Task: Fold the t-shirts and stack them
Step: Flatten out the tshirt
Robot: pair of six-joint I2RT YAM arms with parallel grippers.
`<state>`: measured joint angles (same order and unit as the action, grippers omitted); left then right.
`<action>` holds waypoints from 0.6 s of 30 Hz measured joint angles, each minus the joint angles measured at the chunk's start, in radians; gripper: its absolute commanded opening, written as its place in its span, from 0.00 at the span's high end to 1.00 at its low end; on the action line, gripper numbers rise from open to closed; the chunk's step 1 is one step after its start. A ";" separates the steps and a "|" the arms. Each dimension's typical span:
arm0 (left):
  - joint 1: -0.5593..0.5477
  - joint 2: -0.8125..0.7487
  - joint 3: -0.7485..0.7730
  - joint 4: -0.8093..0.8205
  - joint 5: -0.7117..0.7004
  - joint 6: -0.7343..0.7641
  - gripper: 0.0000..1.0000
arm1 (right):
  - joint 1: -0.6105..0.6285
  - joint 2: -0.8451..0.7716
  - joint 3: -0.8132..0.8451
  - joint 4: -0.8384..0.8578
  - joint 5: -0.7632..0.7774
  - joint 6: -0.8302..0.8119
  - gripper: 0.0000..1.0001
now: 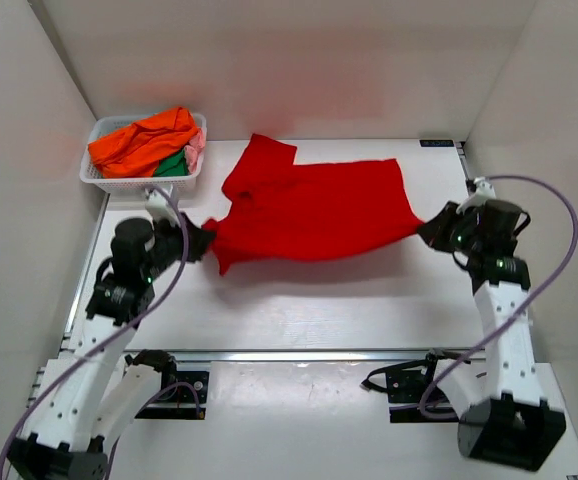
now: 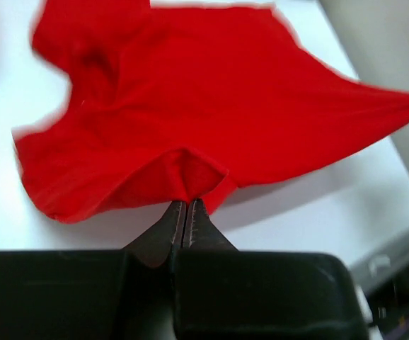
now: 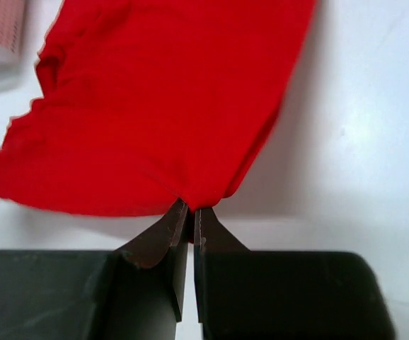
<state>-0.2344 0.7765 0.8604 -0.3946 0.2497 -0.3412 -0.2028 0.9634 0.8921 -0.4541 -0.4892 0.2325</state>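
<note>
Now red t-shirt (image 1: pixel 314 210) hangs stretched over table (image 1: pixel 299 300) middle. Left gripper (image 1: pixel 209 240) pinches one edge tight, right gripper (image 1: pixel 424 230) pinches far edge. Basket (image 1: pixel 119 180) with other t-shirts (image 1: pixel 144 140) sits back left. Bare table near front.

Top camera looks down from behind; wrist cameras closely share red t-shirt (image 1: pixel 314 215).

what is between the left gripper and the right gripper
The red t-shirt spans the whole gap, pinched at one end by the left gripper and at the other by the right gripper; the top view shows it.
</note>
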 measured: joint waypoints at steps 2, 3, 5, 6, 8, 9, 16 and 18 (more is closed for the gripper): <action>-0.024 -0.092 -0.095 -0.040 0.006 -0.018 1.00 | 0.024 -0.104 -0.065 -0.039 0.037 0.015 1.00; -0.037 -0.131 -0.122 -0.064 0.009 -0.025 1.00 | 0.037 -0.148 -0.089 -0.065 0.053 0.025 1.00; -0.067 -0.192 -0.151 -0.093 0.009 -0.039 1.00 | 0.057 -0.210 -0.124 -0.102 0.078 0.039 1.00; -0.082 -0.218 -0.156 -0.105 0.009 -0.047 1.00 | 0.063 -0.232 -0.138 -0.121 0.082 0.045 1.00; -0.100 -0.244 -0.159 -0.108 0.015 -0.057 1.00 | 0.063 -0.250 -0.159 -0.150 0.086 0.053 0.99; -0.101 -0.247 -0.160 -0.105 0.019 -0.061 1.00 | 0.062 -0.252 -0.167 -0.154 0.085 0.056 1.00; -0.070 -0.198 -0.215 -0.076 0.040 -0.079 1.00 | 0.093 -0.157 -0.217 -0.124 0.112 0.073 1.00; -0.068 -0.194 -0.229 -0.076 0.040 -0.079 1.00 | 0.097 -0.155 -0.239 -0.129 0.125 0.080 1.00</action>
<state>-0.3023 0.5823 0.6312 -0.4706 0.2893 -0.4198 -0.1055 0.8082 0.6529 -0.5831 -0.3645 0.3130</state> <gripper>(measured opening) 0.035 0.026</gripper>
